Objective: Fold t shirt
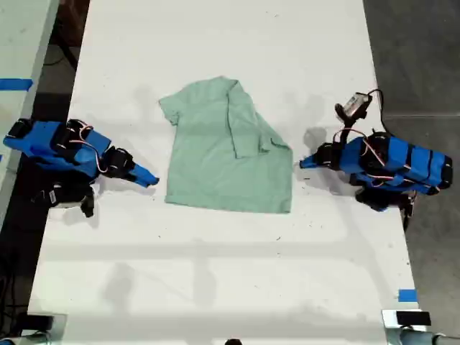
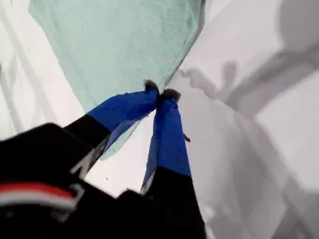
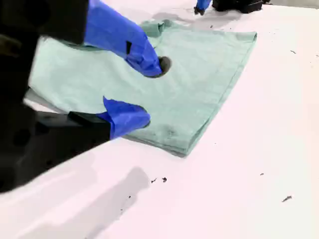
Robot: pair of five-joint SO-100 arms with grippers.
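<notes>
One fold looks done out of the several this job needs. The t shirt (image 1: 215, 162) lies flat on the white table (image 1: 215, 280), roughly midway between my two arms. Its side toward the exterior view's right is turned in over the body, and the folded sleeve (image 1: 246, 133) rests on top of the chest. The opposite sleeve (image 1: 169, 108), on the shirt's side toward the exterior view's left, is spread out and unfolded. The hem runs straight along the shirt's lower edge in that view.

My first gripper (image 2: 160, 93) sits just beside the shirt's unfolded side, near its hem corner. Its jaws are clenched tip to tip with no cloth between them, and it rests off the fabric.

My second gripper (image 3: 149, 92) is at the shirt's folded side. Its jaws are released and apart, poised over the cloth near the doubled hem corner and grasping nothing.

By my judgement the task is somewhere around a third along. What remains is to bring the unfolded side and its sleeve inward, then fold the hem up toward the collar. The first gripper would have to open before it can take the near edge.
</notes>
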